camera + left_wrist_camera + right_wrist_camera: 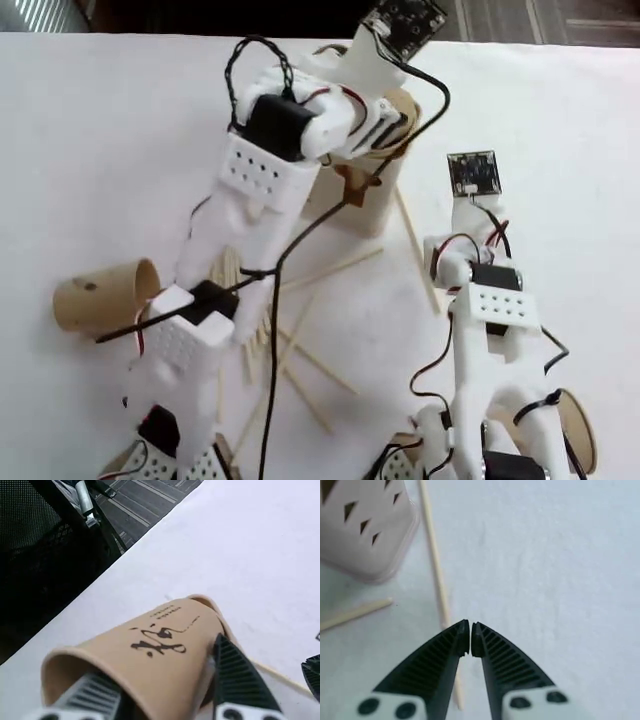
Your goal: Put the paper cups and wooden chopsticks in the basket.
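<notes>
My left gripper (165,692) is shut on a tan paper cup (145,655), held tilted with its mouth toward the camera. In the high view this cup (403,106) hangs just above the pale basket (350,212) at the table's far middle. My right gripper (470,632) is shut and empty, low over the table beside a wooden chopstick (434,560) that passes under its left finger. That chopstick (418,250) lies just right of the basket (365,535). A second cup (100,295) lies on its side at the left. Several chopsticks (300,360) are scattered between the arms.
Another cup (578,430) sits at the near right by the right arm's base. A loose chopstick (355,612) points toward the basket's corner. The left arm's black cable (275,330) hangs across the chopstick pile. The table's far edge (115,560) drops to a dark floor.
</notes>
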Action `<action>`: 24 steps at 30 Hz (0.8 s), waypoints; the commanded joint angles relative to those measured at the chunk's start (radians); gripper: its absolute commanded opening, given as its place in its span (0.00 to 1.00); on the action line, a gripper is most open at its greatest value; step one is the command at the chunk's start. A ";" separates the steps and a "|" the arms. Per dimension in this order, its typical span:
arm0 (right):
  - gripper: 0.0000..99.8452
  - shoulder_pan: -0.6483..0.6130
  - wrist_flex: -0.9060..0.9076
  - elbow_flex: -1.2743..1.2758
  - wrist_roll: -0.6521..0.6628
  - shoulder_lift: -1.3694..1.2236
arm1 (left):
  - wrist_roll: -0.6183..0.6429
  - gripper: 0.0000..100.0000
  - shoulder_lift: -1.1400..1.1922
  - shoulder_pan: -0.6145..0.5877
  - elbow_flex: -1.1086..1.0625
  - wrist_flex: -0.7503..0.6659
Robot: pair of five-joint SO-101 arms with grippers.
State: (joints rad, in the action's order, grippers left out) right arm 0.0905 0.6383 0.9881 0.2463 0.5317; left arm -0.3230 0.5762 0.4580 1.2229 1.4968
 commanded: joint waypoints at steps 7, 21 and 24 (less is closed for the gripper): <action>0.02 0.002 -0.015 -0.008 0.003 0.024 | -0.261 0.12 -0.016 0.024 0.041 0.038; 0.02 0.002 -0.015 -0.008 0.003 0.024 | -0.295 0.24 -0.025 0.058 0.052 0.098; 0.02 0.002 -0.015 -0.008 0.003 0.024 | -0.292 0.24 -0.056 0.036 0.110 0.107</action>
State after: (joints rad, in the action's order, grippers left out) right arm 0.0905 0.6383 0.9881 0.2463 0.5317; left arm -0.6283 0.5746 0.5209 1.2566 1.5965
